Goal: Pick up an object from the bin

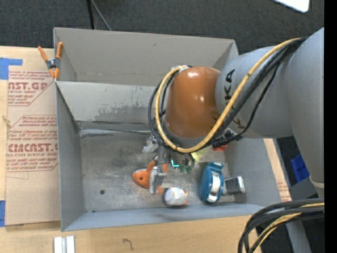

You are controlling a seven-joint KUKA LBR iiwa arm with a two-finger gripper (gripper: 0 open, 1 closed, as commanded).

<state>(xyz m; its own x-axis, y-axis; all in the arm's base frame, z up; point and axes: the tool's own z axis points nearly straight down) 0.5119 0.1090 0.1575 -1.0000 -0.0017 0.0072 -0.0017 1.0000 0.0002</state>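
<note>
Claw [157,179] hangs low in the bin [68,157] — orange piece [140,178] just beside it at 9 o'clock; white ball [175,196] at 5; claw's spread cannot be told.

The metal bin [108,159] looks matt and scuffed, the orange cover [190,103] glossy.

Bin [68,141] floor, left half: bare, open from above. Strip under back wall: bare on left.

Obstacles cluster near front wall, right of centre:
- orange thing [140,178]
- white round thing [175,196]
- blue case [211,182] with silver part [235,185]

Gripper [158,182] stands between orange and white things. Narrow gap between white thing and blue case. Arm [192,107] with cables overhangs right half and hides floor beneath. Small bare patch in front right corner, beside silver part.
</note>
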